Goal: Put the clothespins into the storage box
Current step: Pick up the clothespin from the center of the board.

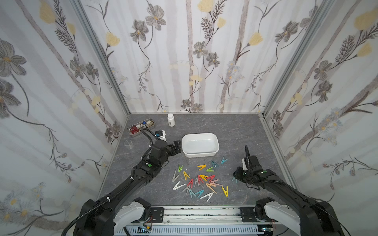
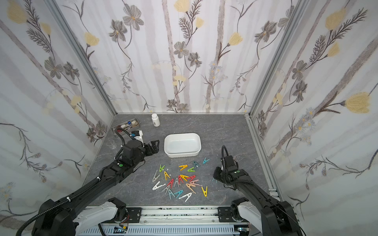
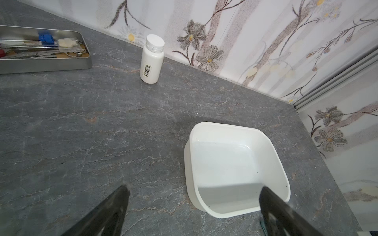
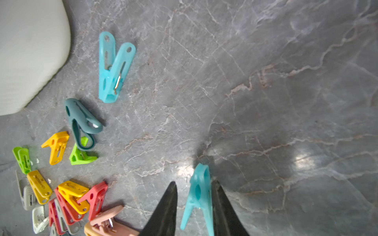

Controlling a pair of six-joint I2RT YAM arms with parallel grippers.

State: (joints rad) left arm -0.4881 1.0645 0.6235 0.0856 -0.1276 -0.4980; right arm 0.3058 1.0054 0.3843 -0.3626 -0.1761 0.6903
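Straddling one light-blue clothespin (image 4: 201, 204) that lies on the bench (image 4: 286, 102), the right tool (image 4: 193, 181) stands partly open: one finger touches the peg, the other is just apart. About twenty more clothespins (image 1: 203, 177) lie heaped at its 9 o'clock, overlapping too much for an exact count. One storage box (image 1: 201, 154) sits at 11 o'clock. Beside the box the left tool (image 1: 177, 146) gapes wide, holding nothing. Bare bench runs to the wall rail (image 1: 273, 143) at 3 o'clock.
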